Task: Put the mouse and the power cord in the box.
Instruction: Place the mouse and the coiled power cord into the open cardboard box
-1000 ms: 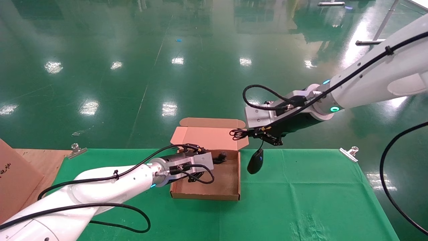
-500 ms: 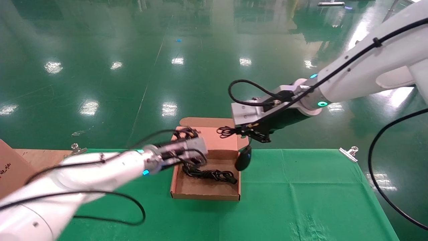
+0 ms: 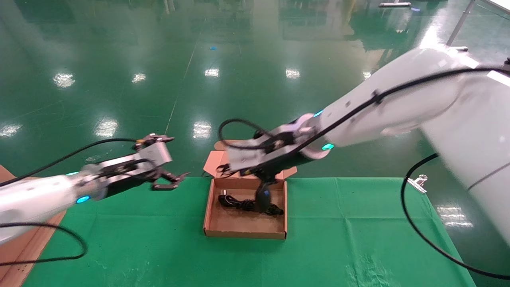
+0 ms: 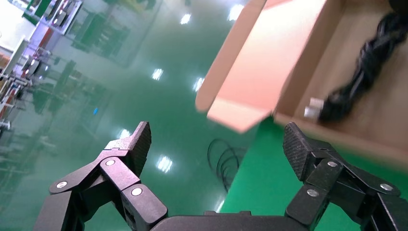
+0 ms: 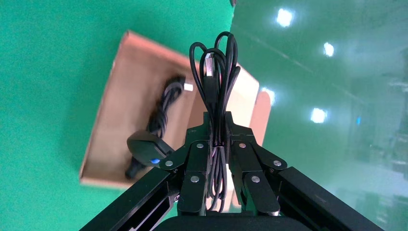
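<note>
Now the shallow brown cardboard box (image 3: 245, 227) sits mid-desk with the thick black power cord (image 3: 239, 204) lying inside at its far end. The left end effector (image 3: 172, 180) has let go of it and pulled away left, fingers spread wide. The right end effector (image 3: 244, 170) has swung over the box, clenched on the thin bundled cable, so the small black oval mouse (image 3: 262, 198) dangles above the cord; I'd say only lowering and release remain.

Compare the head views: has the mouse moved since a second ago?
Yes. The mouse, hanging by its cable from the right gripper, has gone from outside the right wall of the box to over the power cord inside.
</note>
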Robot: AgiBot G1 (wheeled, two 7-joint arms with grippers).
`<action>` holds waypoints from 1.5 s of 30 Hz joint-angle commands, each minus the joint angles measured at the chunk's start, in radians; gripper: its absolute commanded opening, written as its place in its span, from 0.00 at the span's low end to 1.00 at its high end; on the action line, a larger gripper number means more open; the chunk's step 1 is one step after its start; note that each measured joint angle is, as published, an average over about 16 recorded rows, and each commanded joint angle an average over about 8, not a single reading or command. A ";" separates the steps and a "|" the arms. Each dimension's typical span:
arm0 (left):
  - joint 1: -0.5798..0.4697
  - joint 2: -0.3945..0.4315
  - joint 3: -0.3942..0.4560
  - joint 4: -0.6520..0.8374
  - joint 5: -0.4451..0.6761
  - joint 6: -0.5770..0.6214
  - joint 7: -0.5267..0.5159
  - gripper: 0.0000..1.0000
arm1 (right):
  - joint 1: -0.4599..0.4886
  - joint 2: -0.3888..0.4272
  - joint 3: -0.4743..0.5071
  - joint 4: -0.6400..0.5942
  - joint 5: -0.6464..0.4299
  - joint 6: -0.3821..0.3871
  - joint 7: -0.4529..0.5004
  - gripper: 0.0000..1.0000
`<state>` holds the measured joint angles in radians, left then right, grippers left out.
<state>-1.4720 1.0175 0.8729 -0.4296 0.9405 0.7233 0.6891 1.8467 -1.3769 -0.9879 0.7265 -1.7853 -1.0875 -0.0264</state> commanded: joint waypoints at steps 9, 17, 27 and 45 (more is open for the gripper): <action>0.088 -0.153 -0.048 -0.059 -0.064 0.047 0.029 1.00 | -0.083 -0.003 -0.247 0.132 0.088 0.299 0.124 0.00; 0.127 -0.146 -0.054 -0.014 -0.073 0.025 0.050 1.00 | -0.143 0.002 -0.381 0.086 0.100 0.455 0.163 0.00; 0.119 -0.065 -0.047 0.092 -0.059 -0.004 0.094 1.00 | -0.186 0.006 -0.467 0.013 0.109 0.483 0.172 0.84; 0.117 -0.064 -0.047 0.093 -0.059 -0.003 0.093 1.00 | -0.187 0.006 -0.464 0.012 0.109 0.480 0.172 1.00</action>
<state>-1.3554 0.9538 0.8260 -0.3367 0.8816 0.7205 0.7824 1.6594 -1.3702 -1.4511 0.7394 -1.6751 -0.6088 0.1452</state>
